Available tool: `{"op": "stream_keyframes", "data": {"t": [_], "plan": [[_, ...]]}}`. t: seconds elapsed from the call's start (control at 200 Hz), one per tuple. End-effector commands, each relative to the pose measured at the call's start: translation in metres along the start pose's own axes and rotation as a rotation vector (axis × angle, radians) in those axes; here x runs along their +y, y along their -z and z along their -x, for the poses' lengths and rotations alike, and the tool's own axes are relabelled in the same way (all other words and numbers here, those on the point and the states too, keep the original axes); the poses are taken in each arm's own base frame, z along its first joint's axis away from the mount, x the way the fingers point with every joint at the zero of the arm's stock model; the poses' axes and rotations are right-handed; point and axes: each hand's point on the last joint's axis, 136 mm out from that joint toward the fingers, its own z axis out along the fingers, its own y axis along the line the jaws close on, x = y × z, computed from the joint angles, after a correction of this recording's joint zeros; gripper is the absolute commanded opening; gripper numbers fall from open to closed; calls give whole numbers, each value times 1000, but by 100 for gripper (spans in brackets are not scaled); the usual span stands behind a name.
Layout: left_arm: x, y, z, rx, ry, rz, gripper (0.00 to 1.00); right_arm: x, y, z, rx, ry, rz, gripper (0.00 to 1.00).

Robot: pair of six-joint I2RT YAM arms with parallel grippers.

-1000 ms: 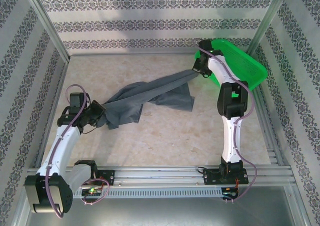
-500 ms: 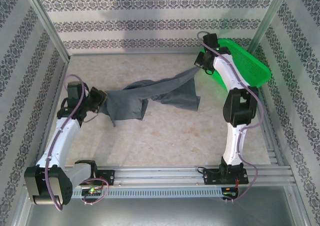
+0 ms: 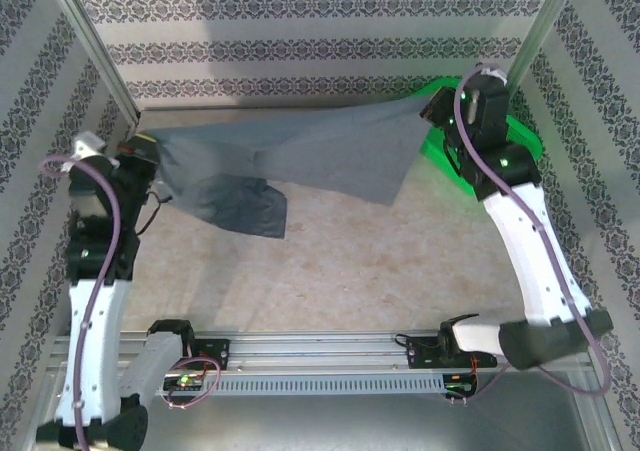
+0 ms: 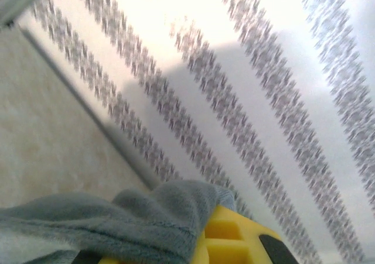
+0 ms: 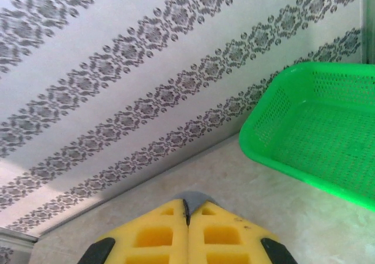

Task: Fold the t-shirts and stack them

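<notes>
A dark slate-grey t-shirt [image 3: 300, 151] hangs stretched in the air between both arms, high above the table. My left gripper [image 3: 145, 149] is shut on its left end, where grey cloth [image 4: 135, 217] bunches over a yellow finger [image 4: 234, 240]. At the far right my right gripper [image 3: 432, 106] is shut on the other end; a small tip of grey cloth [image 5: 193, 198] pokes out between its closed yellow fingers [image 5: 158, 235]. A loose part of the shirt [image 3: 235, 203] droops on the left side.
A green mesh basket [image 3: 515, 136] sits at the back right corner, partly behind the right arm, and its rim [image 5: 258, 153] lies close right of my right gripper. Patterned walls enclose the back and sides. The beige table [image 3: 330, 271] lies below.
Both arms have risen and spread apart, lifting the shirt off the table and pulling it out wide. The left gripper went up and left, the right one up and right.
</notes>
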Motion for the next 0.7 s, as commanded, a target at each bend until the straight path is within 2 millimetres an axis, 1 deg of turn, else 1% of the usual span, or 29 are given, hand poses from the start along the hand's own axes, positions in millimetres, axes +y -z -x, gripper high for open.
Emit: {"op": "stream_keyframes", "data": {"t": [0.0,0.04,0.08,0.13,0.18,0.265,0.345,0.385,0.425,0.47,0.475,0.525,0.53,0.535,0.575,0.6,0.62,0.64,0.66,0.694], "plan": [[-7,29,40,-167,-38,46,0,-6,29,24,-134,-14,-28,0],[-8,27,37,-142,-40,48,0,-7,33,22,-129,-19,-23,0],[-7,19,30,-99,-36,60,0,-6,32,18,-116,-19,-16,0],[2,4,15,-29,-11,89,0,-6,25,10,-89,-23,-7,0],[20,-14,-5,51,29,141,0,-2,12,-2,-53,-35,15,0],[45,-47,-41,177,79,186,0,4,-20,-31,44,-52,35,0],[71,-77,-73,282,108,234,0,8,-58,-62,145,-70,46,0],[82,-91,-86,334,109,254,0,10,-75,-76,196,-83,47,0],[93,-105,-97,379,101,283,0,13,-98,-94,258,-92,54,0],[103,-120,-108,428,99,304,0,17,-121,-108,315,-100,61,0],[104,-122,-109,431,99,304,0,18,-122,-107,315,-102,65,0],[113,-141,-116,467,102,314,0,23,-150,-121,362,-111,81,0],[113,-143,-116,468,103,311,0,24,-151,-120,360,-113,83,0],[114,-145,-116,471,104,312,0,23,-155,-123,369,-114,81,0],[121,-162,-118,482,121,310,0,25,-176,-130,392,-123,92,0],[120,-172,-116,479,134,294,0,29,-188,-129,396,-130,106,0],[124,-182,-116,482,146,294,0,30,-197,-129,401,-135,113,0],[121,-190,-112,478,157,276,0,32,-206,-128,408,-142,120,0],[123,-199,-109,478,165,273,0,35,-213,-125,407,-147,129,0],[117,-214,-99,467,173,249,0,40,-224,-115,396,-149,144,0]]}}
